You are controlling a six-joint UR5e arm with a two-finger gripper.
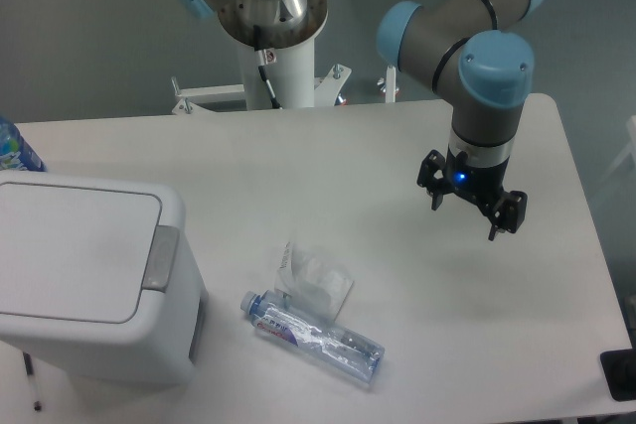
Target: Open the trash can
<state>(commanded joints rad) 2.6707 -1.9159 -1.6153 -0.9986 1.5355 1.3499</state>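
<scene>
The bin (89, 280) sits lid-down at the table's (397, 146) left edge, latch (160, 258) facing the gripper (474, 212), which hangs well apart, fingers spread and empty, apparently not yet approaching.

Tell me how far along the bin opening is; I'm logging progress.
Nothing looks done yet: the trash can has its lid flat and closed. In hand: the hand hangs open and empty over the table at the right, well away from the can. Left: reach the grey latch and press it.
</scene>
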